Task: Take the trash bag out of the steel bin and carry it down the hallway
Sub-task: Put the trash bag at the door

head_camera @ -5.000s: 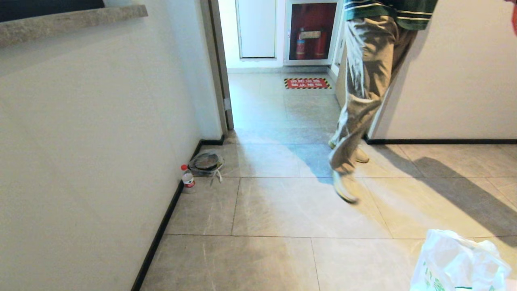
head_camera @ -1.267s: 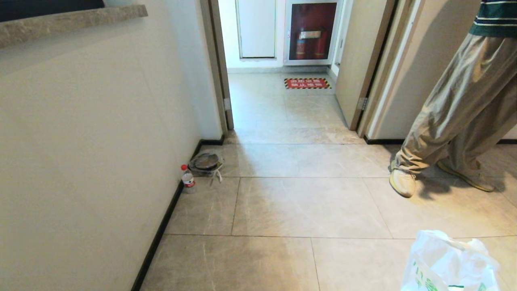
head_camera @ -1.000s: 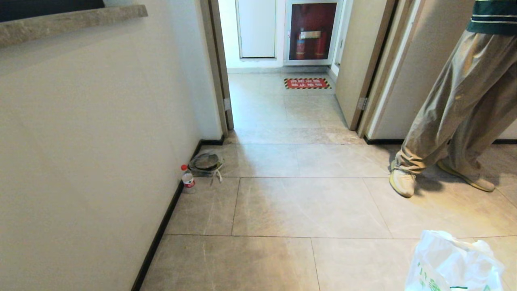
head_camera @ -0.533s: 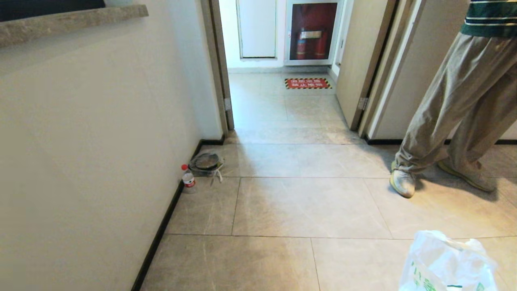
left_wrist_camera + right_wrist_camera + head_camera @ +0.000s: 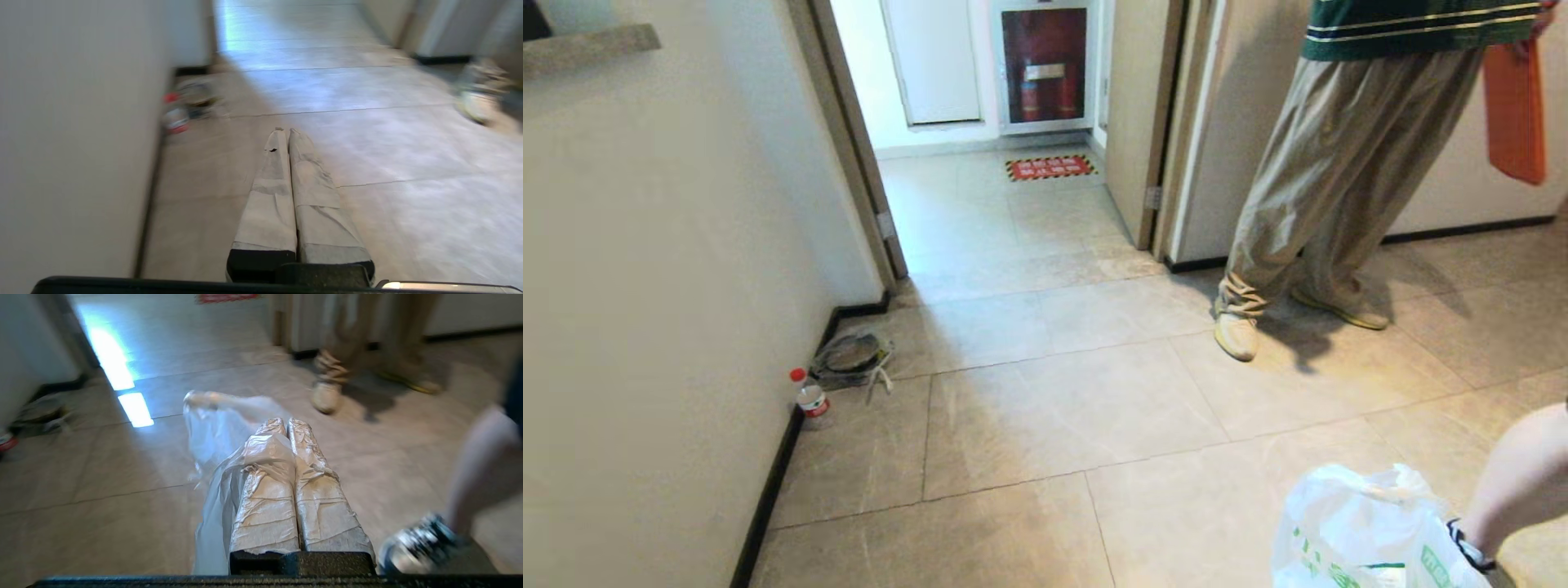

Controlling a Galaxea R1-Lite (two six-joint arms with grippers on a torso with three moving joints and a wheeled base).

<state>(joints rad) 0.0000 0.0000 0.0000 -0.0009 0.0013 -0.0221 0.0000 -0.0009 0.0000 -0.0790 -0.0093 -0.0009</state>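
The trash bag (image 5: 1364, 531), thin white plastic with green print, hangs at the lower right edge of the head view. In the right wrist view my right gripper (image 5: 286, 424) is shut on the trash bag (image 5: 214, 428), whose plastic drapes over one finger and hangs beside it above the tiles. My left gripper (image 5: 284, 131) is shut with nothing in it, held over the floor near the left wall. The steel bin is out of view. The hallway (image 5: 980, 212) opens through the doorway ahead, with an extinguisher cabinet (image 5: 1044, 65) and a red striped floor sign (image 5: 1049, 167).
A person in khaki trousers (image 5: 1307, 204) stands by the open door on the right, holding an orange thing (image 5: 1513, 114). Another person's leg (image 5: 1515, 482) is close beside the bag. A red-capped bottle (image 5: 809, 396) and a bagged dark dish (image 5: 849, 355) lie by the left wall.
The whole head view has shifted left, so the camera has turned. A second person's leg has come into view at the lower right. The bag still hangs from my right gripper.
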